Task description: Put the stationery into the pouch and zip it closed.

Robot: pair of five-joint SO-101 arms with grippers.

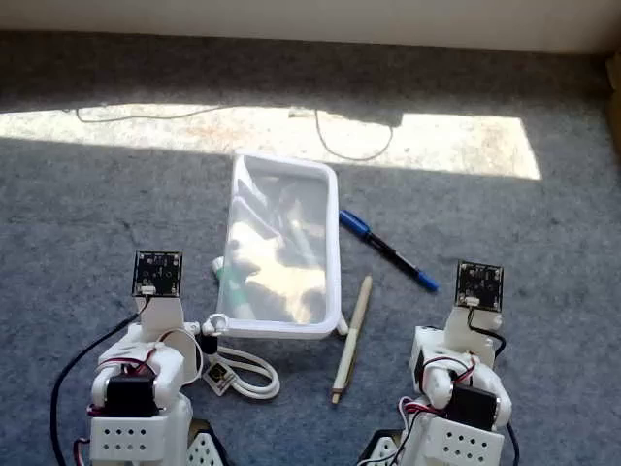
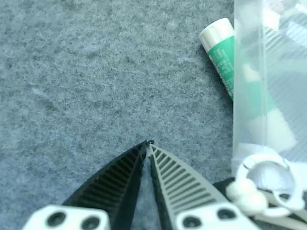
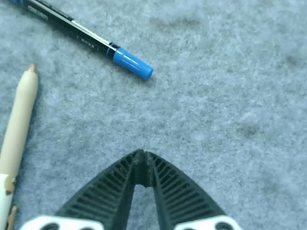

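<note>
My left gripper (image 2: 147, 143) and right gripper (image 3: 140, 158) sat pinched shut and empty, ribbed fingers over fuzzy grey carpet (image 3: 230, 96). Beyond my right lay a slim cream pen (image 3: 20, 112), then a black-barrelled blue-capped pen (image 3: 129, 63). Beside my left, a green-and-white cylindrical glue stick (image 2: 221, 52) lay half covered by the glossy clear rectangular plastic pouch (image 1: 291, 194).

Under the left pincer (image 2: 147, 143), tips together, grey carpet (image 2: 86, 72); green-and-white tube (image 2: 218, 50) partly behind clear pouch (image 2: 288, 67).

Bright sunlit band across far carpet (image 1: 466, 146); near side shaded; glare on pouch (image 1: 281, 262).
</note>
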